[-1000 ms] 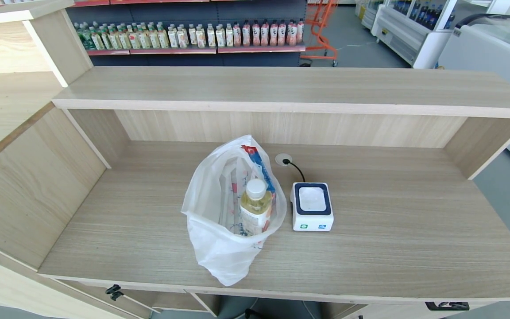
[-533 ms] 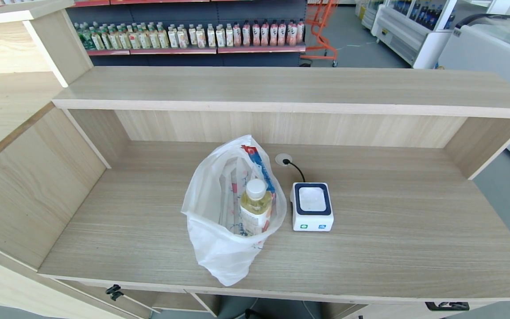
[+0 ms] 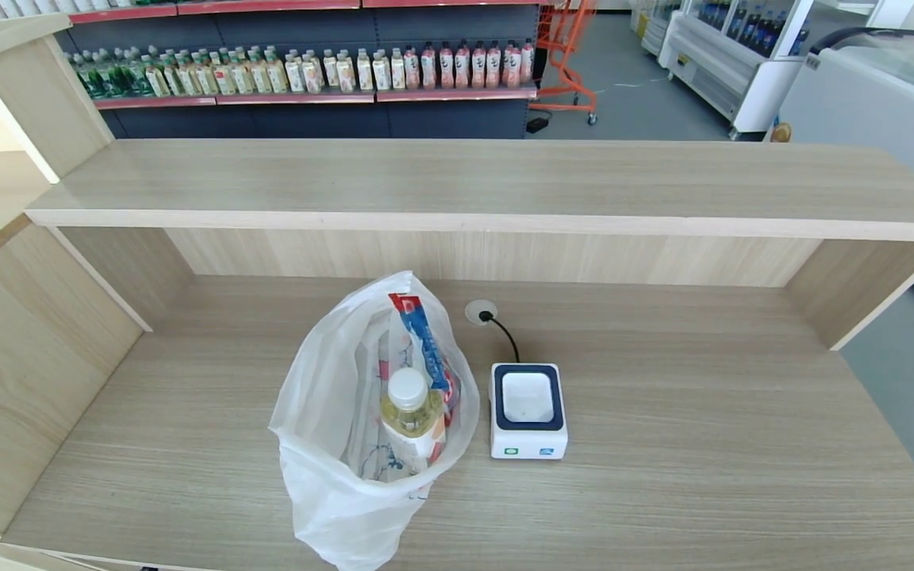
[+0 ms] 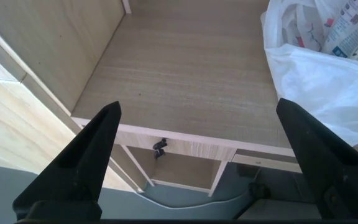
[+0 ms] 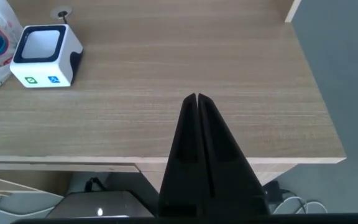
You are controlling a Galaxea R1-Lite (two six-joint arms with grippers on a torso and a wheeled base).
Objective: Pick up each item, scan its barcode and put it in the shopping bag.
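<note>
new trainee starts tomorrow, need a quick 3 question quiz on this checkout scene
1. True or false: the bottle stands inside the shopping bag.
2. Where is the scanner relative to the shopping bag? A) on the robot's left of it B) on the robot's right of it C) inside it
3. Fill in: the left pincer is open, while the right pincer is ____.

Key: 1 true; 2 B; 3 shut.
</note>
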